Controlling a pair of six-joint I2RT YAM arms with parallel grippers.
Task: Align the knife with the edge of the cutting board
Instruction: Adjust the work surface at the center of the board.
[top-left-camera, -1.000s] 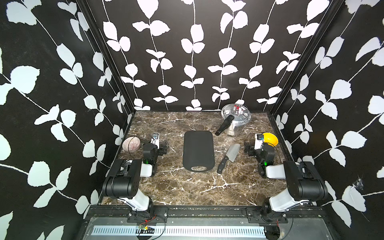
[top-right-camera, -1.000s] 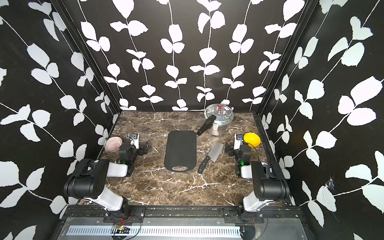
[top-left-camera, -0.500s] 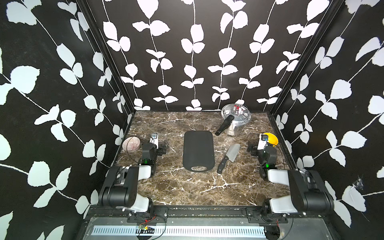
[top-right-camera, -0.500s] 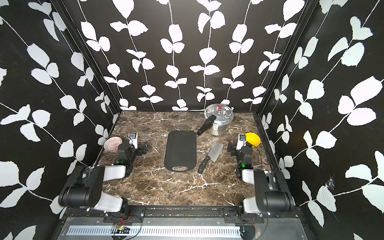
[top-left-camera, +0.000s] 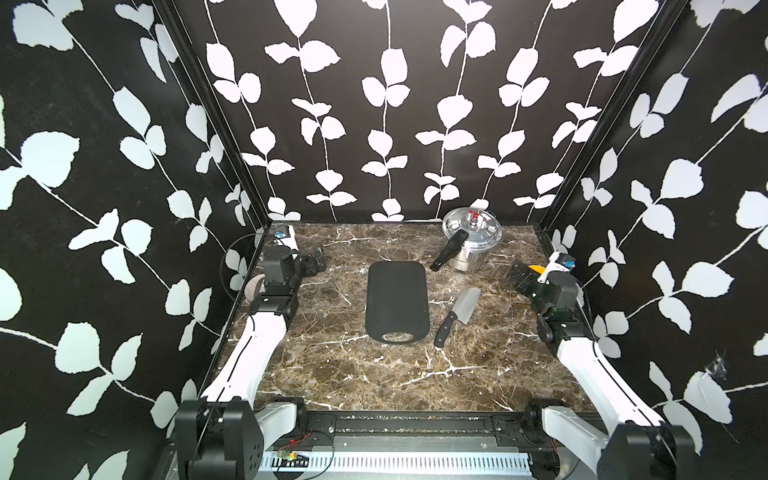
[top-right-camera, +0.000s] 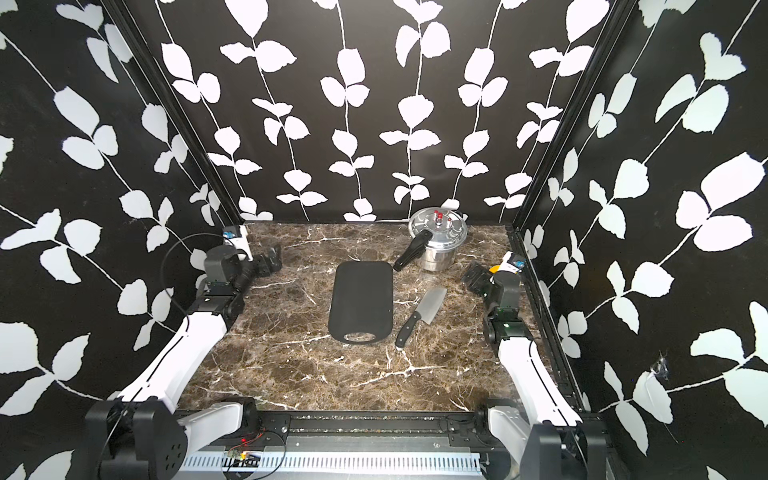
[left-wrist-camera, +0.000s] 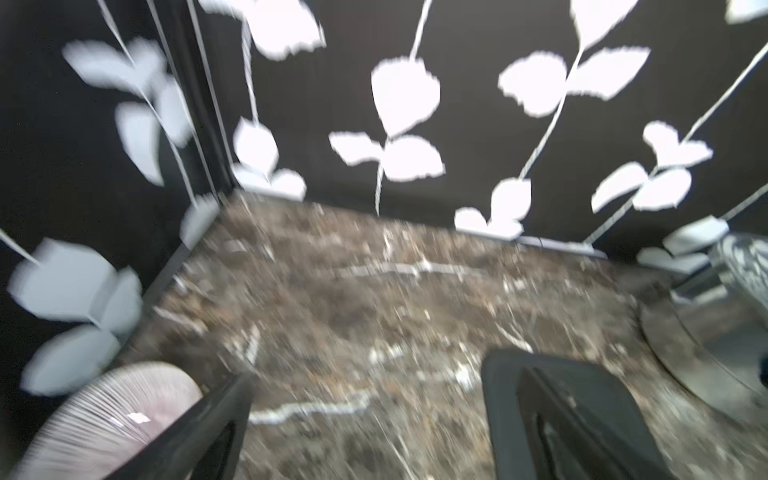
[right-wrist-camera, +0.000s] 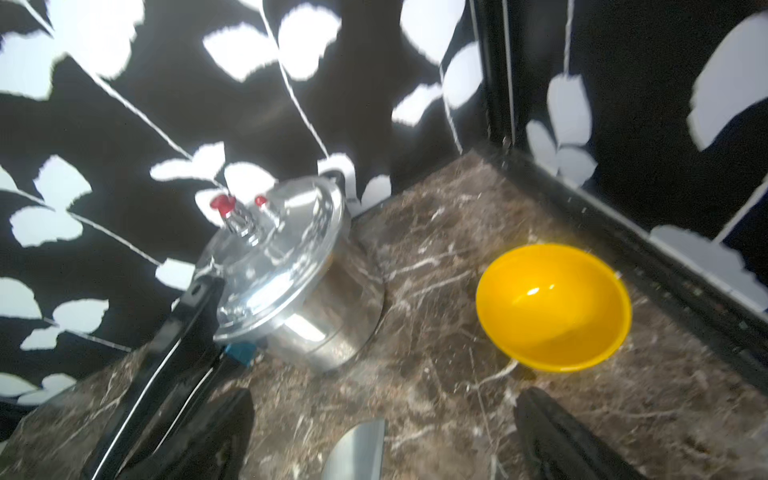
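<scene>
The black cutting board lies flat mid-table, its handle hole at the near end. Right of it lies the knife, a silver cleaver. Its black handle is near the board's front corner and its blade slants away to the right, apart from the board. My left gripper hovers open and empty at the back left. My right gripper is open and empty, right of the knife. The knife's blade tip shows between the right fingers, below them.
A steel pot with a long black handle stands behind the knife. A yellow bowl sits by the right wall. A pink ribbed bowl sits by the left wall.
Both arms have unfolded and raised the grippers almost straight up. The knife and the board have not moved.
</scene>
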